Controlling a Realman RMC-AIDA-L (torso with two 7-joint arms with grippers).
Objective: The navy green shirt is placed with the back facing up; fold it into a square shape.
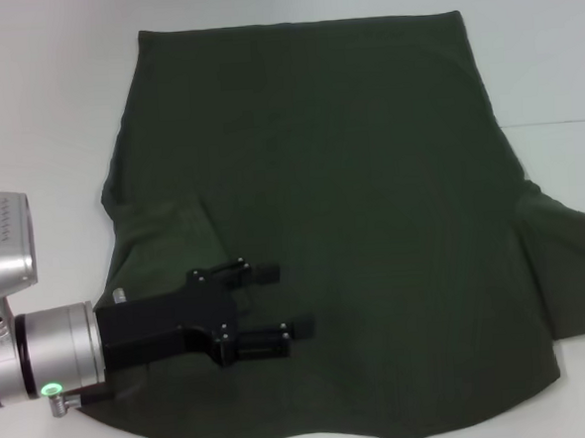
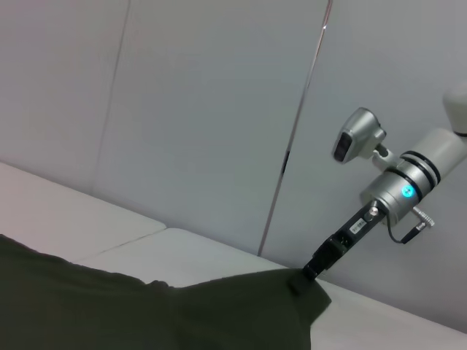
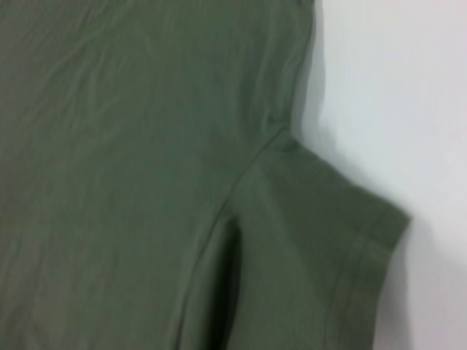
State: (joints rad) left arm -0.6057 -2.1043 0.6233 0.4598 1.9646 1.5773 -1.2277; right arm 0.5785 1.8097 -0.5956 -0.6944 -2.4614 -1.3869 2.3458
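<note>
Nearest the robot, at about seven o'clock in the head view, the left gripper (image 1: 283,301) reached in low over the cloth, its black fingers spread apart and holding nothing, above the near-left part of the garment where the left sleeve lay folded inward onto the body. The large dark olive-green short-sleeved cotton T-shirt (image 1: 351,205) lay flat on the white table (image 1: 37,106), plain back up, collar edge at six o'clock and straight hem far off at twelve o'clock. Its right sleeve (image 1: 574,271) still stuck out at four o'clock.

The right gripper (image 2: 315,267) showed only in the left wrist view, its tip touching the edge of a bunched corner of the cloth; whether its fingers were spread or pressed together could not be told. The right wrist view looked down on the sleeve seam and its hemmed cuff beside bare table.

As a judgement, the fabric would handle as light, soft and limp, with no stiffness to carry a fold, so it would sag and drag from any single pinch. The sensible holds were the doubled hems: the sleeve cuff, the shoulder seam and the far hem corners, lifted low and laid over slowly to avoid wrinkles.
</note>
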